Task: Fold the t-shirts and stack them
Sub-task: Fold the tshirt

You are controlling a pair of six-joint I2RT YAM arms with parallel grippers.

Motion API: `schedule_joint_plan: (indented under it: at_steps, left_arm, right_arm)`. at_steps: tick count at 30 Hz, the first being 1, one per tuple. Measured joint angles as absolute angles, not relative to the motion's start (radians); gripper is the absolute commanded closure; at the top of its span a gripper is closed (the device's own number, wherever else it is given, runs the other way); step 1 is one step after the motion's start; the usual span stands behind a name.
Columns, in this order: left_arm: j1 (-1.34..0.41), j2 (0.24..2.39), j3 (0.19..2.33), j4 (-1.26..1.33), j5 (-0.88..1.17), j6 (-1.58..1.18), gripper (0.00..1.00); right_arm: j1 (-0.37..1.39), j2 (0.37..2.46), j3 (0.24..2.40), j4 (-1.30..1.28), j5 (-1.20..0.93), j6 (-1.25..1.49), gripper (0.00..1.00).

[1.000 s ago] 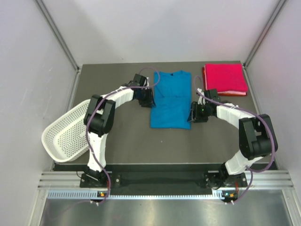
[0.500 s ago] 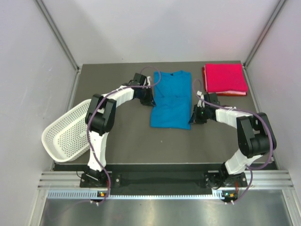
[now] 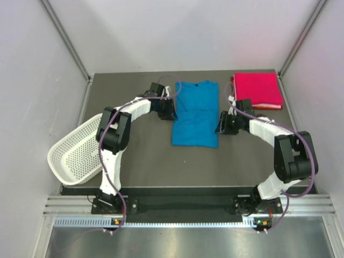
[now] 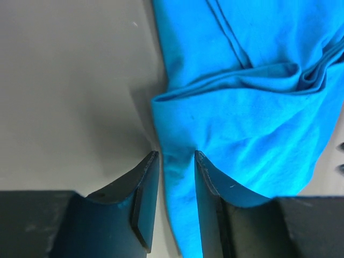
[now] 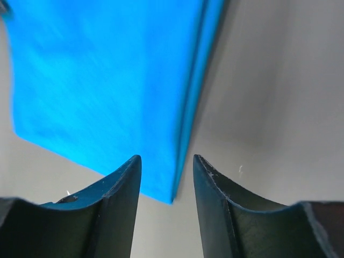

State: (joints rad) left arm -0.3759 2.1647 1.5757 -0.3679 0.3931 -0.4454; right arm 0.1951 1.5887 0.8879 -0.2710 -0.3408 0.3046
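From above, the tips of both grippers show at the blue t-shirt's edges, and the close views show them larger. The left gripper [image 4: 176, 174] sits at the left edge of the blue t-shirt [image 3: 195, 115]. Its fingers [image 4: 144, 196] are drawn narrow, with a bunched fold of blue cloth in the slot between them. Whether they truly pinch it, I cannot tell. The right gripper [image 5: 167, 180] is at the shirt's right edge near the lower hem, its fingers a little apart. They straddle the edge with bare table [image 3: 145, 156] showing between them, gripping nothing. That view blurs toward the top.

The blue shirt lies flat mid-table, sleeves folded in, collar toward the far side. The pink-red t-shirt [image 3: 258, 90] lies folded at the far right corner, just beyond the right wrist. A white mesh basket [image 3: 72, 156] tilts over the table's left edge, partly behind the left arm.
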Motion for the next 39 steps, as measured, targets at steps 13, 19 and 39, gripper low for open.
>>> schedule_joint_plan:
  at_steps: [13, 19, 39]
  left_arm:
    - [-0.348, 2.245, 1.742, -0.369, 0.451, -0.418, 0.68]
    - [-0.350, 2.271, 1.754, -0.398, 0.450, -0.394, 0.62]
    - [-0.350, 2.271, 1.773, -0.466, 0.385, -0.376, 0.60]
  right_arm:
    - [0.154, 1.839, 1.251, -0.313, -0.368, 0.228, 0.56]
    - [0.154, 1.922, 1.285, -0.334, -0.370, 0.208, 0.57]
    - [0.154, 2.018, 1.387, -0.339, -0.387, 0.193, 0.59]
